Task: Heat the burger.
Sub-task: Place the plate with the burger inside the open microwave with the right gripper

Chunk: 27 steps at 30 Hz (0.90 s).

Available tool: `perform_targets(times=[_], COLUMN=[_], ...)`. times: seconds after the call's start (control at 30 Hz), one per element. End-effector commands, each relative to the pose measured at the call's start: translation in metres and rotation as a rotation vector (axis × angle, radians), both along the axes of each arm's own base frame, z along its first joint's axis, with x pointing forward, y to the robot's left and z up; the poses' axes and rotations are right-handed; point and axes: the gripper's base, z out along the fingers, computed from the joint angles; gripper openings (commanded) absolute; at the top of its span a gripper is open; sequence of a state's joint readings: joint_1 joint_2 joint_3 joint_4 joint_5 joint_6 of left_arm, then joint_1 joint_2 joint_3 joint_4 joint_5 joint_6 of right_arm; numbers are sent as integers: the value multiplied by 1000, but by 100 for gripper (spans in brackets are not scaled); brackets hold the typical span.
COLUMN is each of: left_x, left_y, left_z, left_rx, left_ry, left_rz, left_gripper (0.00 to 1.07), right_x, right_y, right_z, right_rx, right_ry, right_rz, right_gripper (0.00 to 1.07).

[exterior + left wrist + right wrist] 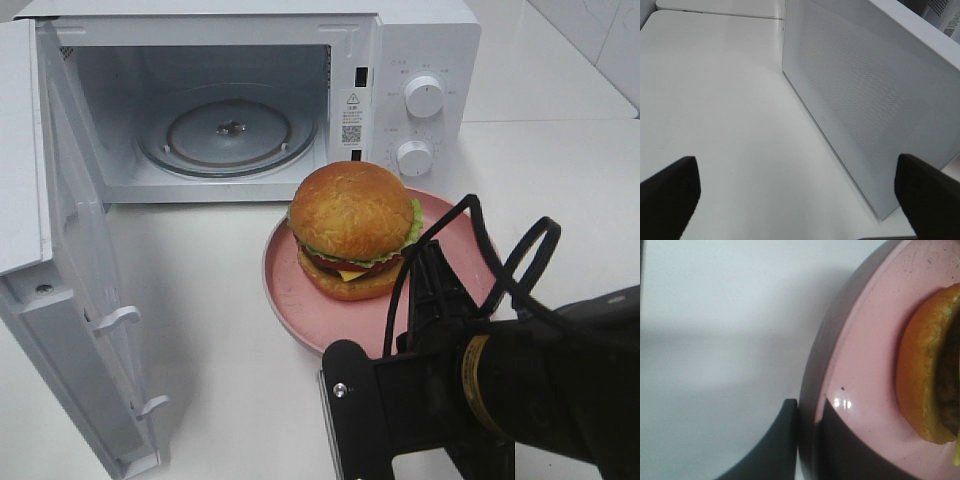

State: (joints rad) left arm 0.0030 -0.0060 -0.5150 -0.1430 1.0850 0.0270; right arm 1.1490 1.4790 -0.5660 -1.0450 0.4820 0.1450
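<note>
With right tool clamped on rim of pink plate bearing the burger at frame centre — before the open microwave (left tool agape, empty) — lift level, ease slowly onto turntable.

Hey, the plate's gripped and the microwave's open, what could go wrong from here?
The right fingers pinch only one edge of the pink plate, so it may tilt or slip once lifted. The burger sits loose and tall, so it could slide off or brush the top of the microwave opening.
</note>
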Motion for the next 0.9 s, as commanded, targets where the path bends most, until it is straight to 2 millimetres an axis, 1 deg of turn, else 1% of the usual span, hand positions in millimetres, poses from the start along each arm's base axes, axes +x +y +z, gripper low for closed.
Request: perform_targets(times=[0.03, 0.07, 0.2, 0.27, 0.4, 0.43, 0.47, 0.53, 0.57, 0.63, 0.77, 0.9], left_x=[-2, -2, -2, -2, -2, -2, -2, -2, -2, -2, -2, -2], left_y=[0, 0, 0, 0, 0, 0, 0, 0, 0, 0, 0, 0], left_z=[1, 1, 1, 1, 1, 1, 1, 1, 1, 1, 1, 1], left_rx=[1, 1, 1, 1, 1, 1, 1, 1, 1, 1, 1, 1], left_ry=[-32, -32, -32, -32, -32, -32, -32, -32, -32, -32, -32, -32], left_rz=[-4, -4, -4, -4, -4, -4, -4, -4, -4, -4, -4, -4], left_gripper=[98, 98, 98, 98, 98, 98, 98, 98, 98, 98, 98, 98], right_x=[8, 14, 19, 24, 30, 36, 36, 45, 45, 52, 60, 64], right_y=[-1, -3, -5, -5, -6, -7, -7, -9, -9, -11, -13, -15], right_z=[5, 5, 5, 5, 8, 10, 10, 15, 15, 19, 23, 23], right_rx=[-16, -21, -25, -26, -12, -13, -13, -31, -31, -33, -21, -7], right_ry=[-41, -43, -48, -55, -48, -53, -53, -74, -74, -80, -85, -87], right_rz=[67, 99, 160, 236, 249, 252, 252, 275, 275, 285, 304, 325], right_gripper=[0, 0, 0, 0, 0, 0, 0, 0, 0, 0, 0, 0])
